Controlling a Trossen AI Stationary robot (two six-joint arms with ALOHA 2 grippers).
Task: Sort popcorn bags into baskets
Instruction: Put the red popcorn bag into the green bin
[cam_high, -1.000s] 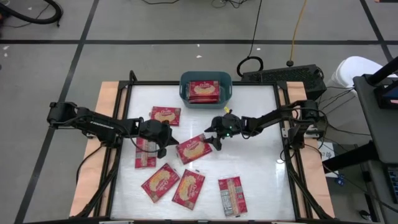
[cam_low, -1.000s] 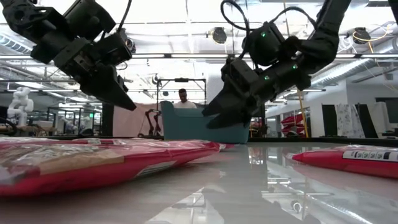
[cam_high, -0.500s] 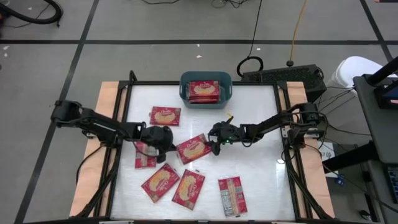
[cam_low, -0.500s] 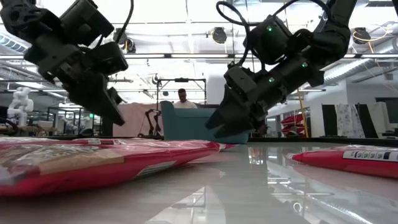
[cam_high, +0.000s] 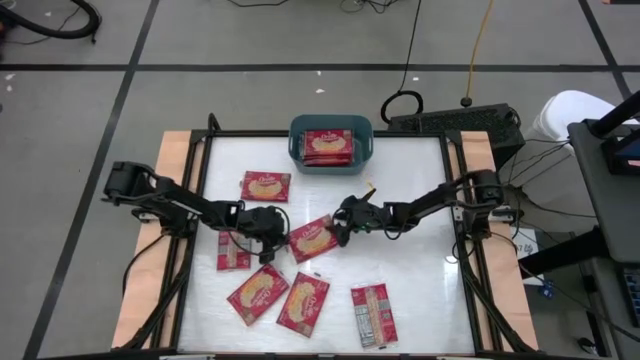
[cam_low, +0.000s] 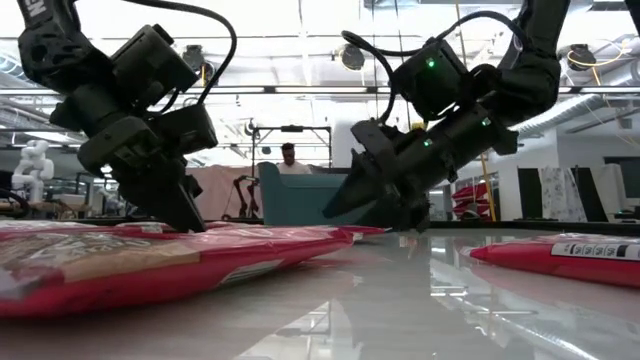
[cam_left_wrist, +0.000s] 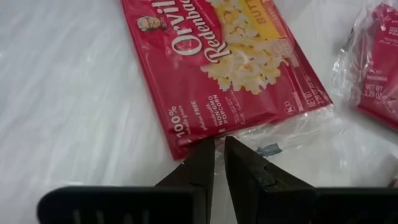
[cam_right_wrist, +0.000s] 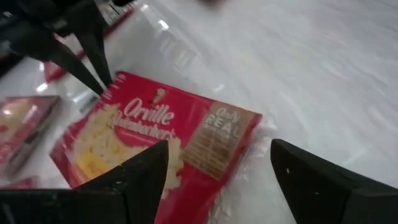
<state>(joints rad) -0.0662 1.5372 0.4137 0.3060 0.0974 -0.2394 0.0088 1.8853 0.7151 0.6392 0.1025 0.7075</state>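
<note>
Pickup of one popcorn bag (cam_high: 311, 238) is underway: right claw (cam_right_wrist: 214, 180) gapes wide over its end, empty; left claw (cam_left_wrist: 219, 163), nearly closed and empty, touches the opposite edge. Next: close, lift, carry to the basket (cam_high: 296, 128) beyond.

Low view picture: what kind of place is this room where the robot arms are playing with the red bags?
Probably a robot lab or workshop. Beyond the teal bin there is a big open room with ceiling lights, metal frames and a white robot figure, and a person stands behind the table.
</note>
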